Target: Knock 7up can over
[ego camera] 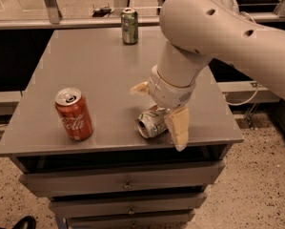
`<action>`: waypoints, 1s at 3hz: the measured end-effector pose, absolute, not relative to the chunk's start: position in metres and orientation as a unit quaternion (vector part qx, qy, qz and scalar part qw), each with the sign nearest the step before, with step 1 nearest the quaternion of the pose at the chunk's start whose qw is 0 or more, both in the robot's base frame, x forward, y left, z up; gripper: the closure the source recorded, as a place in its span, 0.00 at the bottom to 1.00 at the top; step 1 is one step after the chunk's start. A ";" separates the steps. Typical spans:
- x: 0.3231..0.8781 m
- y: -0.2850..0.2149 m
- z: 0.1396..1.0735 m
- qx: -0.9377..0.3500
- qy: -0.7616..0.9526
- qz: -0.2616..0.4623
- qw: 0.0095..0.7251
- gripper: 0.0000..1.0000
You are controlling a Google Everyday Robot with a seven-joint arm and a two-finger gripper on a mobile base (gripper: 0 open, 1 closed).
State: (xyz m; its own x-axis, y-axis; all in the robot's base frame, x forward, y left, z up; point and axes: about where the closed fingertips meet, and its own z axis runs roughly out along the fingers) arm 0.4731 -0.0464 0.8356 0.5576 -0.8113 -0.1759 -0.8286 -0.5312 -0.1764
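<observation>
On drawer cabinet top (85, 66): 7up can (151, 123) on its side at 5 o'clock, under gripper (158, 109), between spread fingers (178, 128); Coca-Cola can (74, 114) upright at 8 o'clock; third can (129, 26) at 12 o'clock.

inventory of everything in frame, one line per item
7up can: 1, silver-white with green, lying on its side, front right of the table
Coca-Cola can: 1, red, upright, front left of the table
green can: 1, green, upright, middle of the table's far edge
table: 1, grey, centre of view
drawers: stacked under the tabletop, grey; count unclear
floor: speckled, pale, around the table
arm: 1, off-white, reaching in from the right
gripper: 1, beige, directly over the 7up can, jaws open, one on each side of it
</observation>
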 end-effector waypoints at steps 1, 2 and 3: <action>0.474 -0.050 0.835 -0.872 0.474 0.042 0.119 0.00; 0.479 -0.058 0.836 -0.861 0.491 0.061 0.118 0.00; 0.503 -0.102 0.844 -0.805 0.567 0.108 0.134 0.00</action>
